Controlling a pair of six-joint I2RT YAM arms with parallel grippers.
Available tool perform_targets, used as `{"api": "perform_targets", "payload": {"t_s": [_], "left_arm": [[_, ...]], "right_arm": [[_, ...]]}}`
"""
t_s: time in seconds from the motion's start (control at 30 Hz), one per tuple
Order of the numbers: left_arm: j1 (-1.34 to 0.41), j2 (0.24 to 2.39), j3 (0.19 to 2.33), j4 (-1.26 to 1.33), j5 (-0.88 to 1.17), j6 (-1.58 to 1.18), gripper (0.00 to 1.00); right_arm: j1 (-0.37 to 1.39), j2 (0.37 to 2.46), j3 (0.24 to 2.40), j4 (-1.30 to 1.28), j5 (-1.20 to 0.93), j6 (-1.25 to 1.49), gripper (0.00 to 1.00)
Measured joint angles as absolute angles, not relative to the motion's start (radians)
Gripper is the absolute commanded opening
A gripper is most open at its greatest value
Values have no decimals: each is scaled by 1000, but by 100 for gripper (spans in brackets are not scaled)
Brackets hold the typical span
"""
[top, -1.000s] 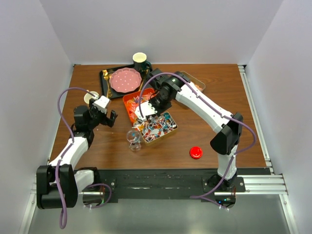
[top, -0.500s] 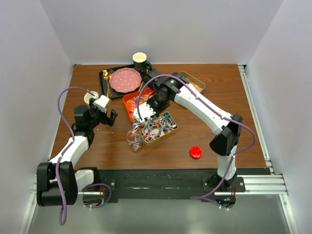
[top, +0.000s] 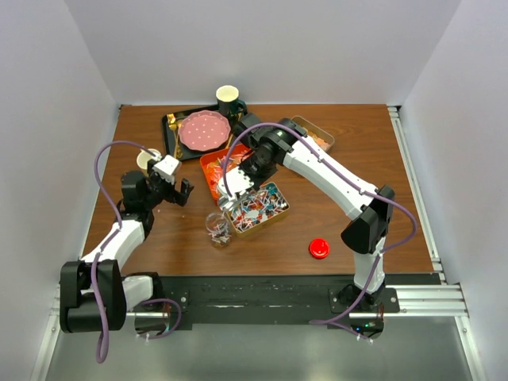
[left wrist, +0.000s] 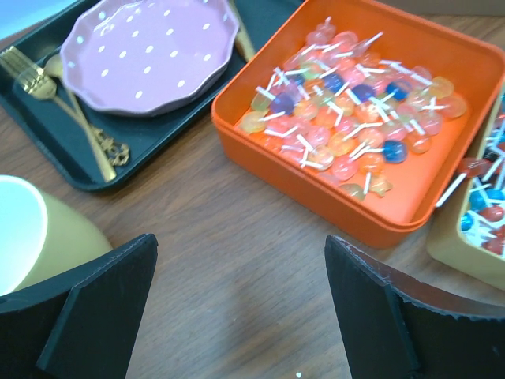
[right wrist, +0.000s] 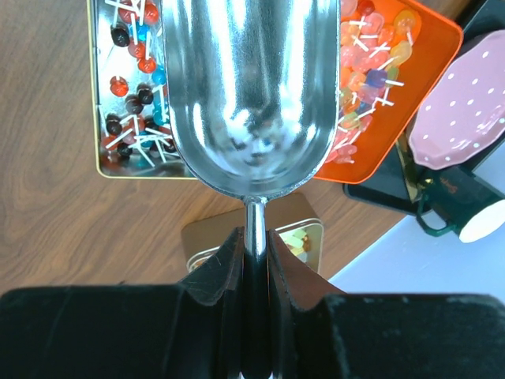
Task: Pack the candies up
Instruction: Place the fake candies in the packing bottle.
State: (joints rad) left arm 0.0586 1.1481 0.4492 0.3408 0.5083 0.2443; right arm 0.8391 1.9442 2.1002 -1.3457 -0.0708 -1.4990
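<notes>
Two grippers are hanging over one wooden table [top: 159, 246]. The right gripper [right wrist: 254, 241] is clamping its fingers tight on the handle of a single metal scoop [right wrist: 252, 87], while the left gripper [left wrist: 239, 260] is hovering with its jaws spread wide and nothing between them. The candies [left wrist: 347, 103] are lying in three containers and one glass jar: sweets on sticks in many colours are filling one orange tray [left wrist: 316, 197], red and blue ones are sitting in one gold tin [right wrist: 134, 170], and pale yellow gummies are resting in one smaller tin [right wrist: 209, 237]. From the right wrist, the scoop's bowl is hovering over the seam between the gold tin and the orange tray, so candies are showing on both sides of it. From above, the smaller tin is sitting well apart, toward the far right. The glass jar [top: 218, 228] is standing just beside the scoop, and one red lid [top: 319, 248] is lying well apart. One pink plate [left wrist: 150, 51] is sitting on one black tray [left wrist: 158, 150], and two cups are standing near that tray, one dark green cup [top: 228, 97] and one yellow cup [left wrist: 39, 229]
</notes>
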Motion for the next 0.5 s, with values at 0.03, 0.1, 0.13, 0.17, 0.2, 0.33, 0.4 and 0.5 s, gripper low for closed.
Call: {"api": "perform_targets", "payload": {"t_s": [0.03, 0.1, 0.13, 0.17, 0.2, 0.33, 0.4, 0.5], "left_arm": [[59, 1148, 453, 336, 523, 243, 92], [59, 1143, 464, 331, 555, 236, 91], [59, 1139, 472, 326, 572, 227, 92], [59, 1134, 478, 324, 584, 226, 91], [59, 1130, 488, 318, 600, 221, 91], [59, 1126, 547, 305, 648, 207, 89], [59, 1130, 582, 302, 680, 196, 80], [59, 1158, 646, 282, 749, 173, 64]], "right_arm": [[835, 1944, 2096, -1345, -71, -1493, 0], [827, 1944, 2081, -1345, -71, -1478, 0], [820, 1943, 2066, -1342, -71, -1468, 0], [813, 1943, 2051, -1343, -72, -1456, 0], [806, 1943, 2035, -1342, -72, -1443, 0], [773, 1943, 2001, -1335, -92, -1359, 0], [754, 1943, 2000, -1316, -125, -1300, 0], [715, 1943, 1993, -1268, -178, -1203, 0]]}}
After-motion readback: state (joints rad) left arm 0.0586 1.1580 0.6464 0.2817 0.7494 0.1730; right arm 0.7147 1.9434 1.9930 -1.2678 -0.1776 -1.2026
